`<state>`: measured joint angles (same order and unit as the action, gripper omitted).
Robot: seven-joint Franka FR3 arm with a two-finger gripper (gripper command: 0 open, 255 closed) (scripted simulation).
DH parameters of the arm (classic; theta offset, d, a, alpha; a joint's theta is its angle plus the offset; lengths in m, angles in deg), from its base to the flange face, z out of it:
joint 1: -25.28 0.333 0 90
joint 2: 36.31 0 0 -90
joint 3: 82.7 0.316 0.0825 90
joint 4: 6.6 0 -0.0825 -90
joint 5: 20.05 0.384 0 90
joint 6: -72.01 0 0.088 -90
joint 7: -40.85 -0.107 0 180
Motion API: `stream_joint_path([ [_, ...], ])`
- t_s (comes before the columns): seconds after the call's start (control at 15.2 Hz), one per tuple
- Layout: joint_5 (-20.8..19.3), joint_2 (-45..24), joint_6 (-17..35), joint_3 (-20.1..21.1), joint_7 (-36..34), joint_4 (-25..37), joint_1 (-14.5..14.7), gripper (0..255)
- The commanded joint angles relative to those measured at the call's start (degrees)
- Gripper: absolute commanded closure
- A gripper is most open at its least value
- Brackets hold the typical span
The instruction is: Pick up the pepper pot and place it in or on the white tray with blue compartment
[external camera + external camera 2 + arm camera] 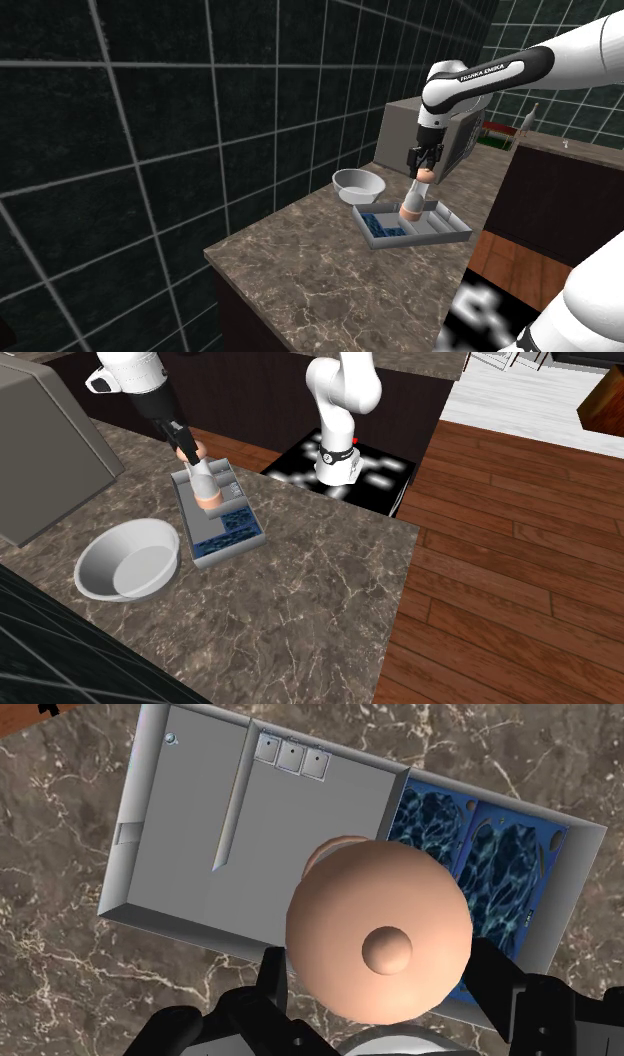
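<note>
In the shoulder view, from the left, you see a white bowl [360,183] on the marble counter [330,270]. The tray [445,232] sits near it, and the pepper pot [413,200] leans inside the tray, straight under the gripper [425,170].

The second exterior view gives you more. It shows a grey box [40,442] at far left and the pot's base over the tray's grey part, just beside the blue compartment [228,532]. Further right are the stand [345,467] and the wood floor [520,552].

Only the wrist view lets you read the grip. One black finger [270,979] stands on each side of the pot's peach domed head, pressed against it, so the gripper is clasping the pot by its top. The head hides the boundary between the grey section and the blue one. You cannot tell whether the base touches the tray floor.
</note>
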<state>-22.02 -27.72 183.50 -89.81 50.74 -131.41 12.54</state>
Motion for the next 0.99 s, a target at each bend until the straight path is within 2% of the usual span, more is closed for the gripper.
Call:
stream_joint_path([
  [0.0, -0.03, -0.05, -0.02, -0.03, 0.01, -0.12, -0.03, 255],
  [0.07, -0.03, -0.05, -0.02, -0.02, 0.01, -0.12, -0.03, 255],
  [0.13, -0.03, -0.11, -0.01, -0.03, 0.02, -0.07, -0.03, 0],
  [0.46, -0.03, -0.05, -0.02, -0.02, 0.01, -0.12, -0.03, 0],
  [0.73, -0.01, 0.83, -7.35, 0.14, -0.02, 6.33, 0.06, 0],
  [0.92, -0.01, 0.83, -7.35, 0.14, -0.02, 6.33, 0.06, 0],
])
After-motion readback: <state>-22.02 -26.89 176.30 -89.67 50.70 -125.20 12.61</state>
